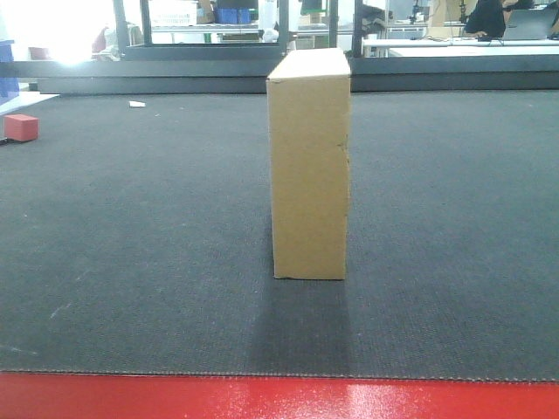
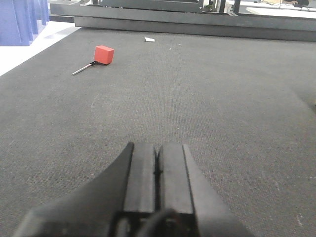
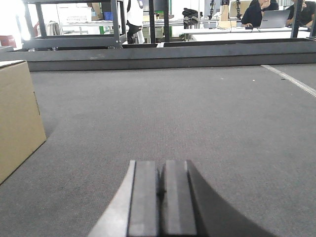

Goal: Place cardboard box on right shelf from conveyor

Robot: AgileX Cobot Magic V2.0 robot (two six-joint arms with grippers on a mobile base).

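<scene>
The tan cardboard box stands upright on its narrow edge in the middle of the dark-grey conveyor, whose glossy red front edge runs along the bottom of the front view. In the right wrist view the cardboard box fills the left edge, on the conveyor. My right gripper is shut and empty, low over the belt, to the right of the box and apart from it. My left gripper is shut and empty over the conveyor; the box is out of its view. The right shelf is out of view.
A small red block lies at the belt's far left, also in the left wrist view with a thin metal rod beside it. A white scrap lies further back. Dark rails and rack frames bound the far side.
</scene>
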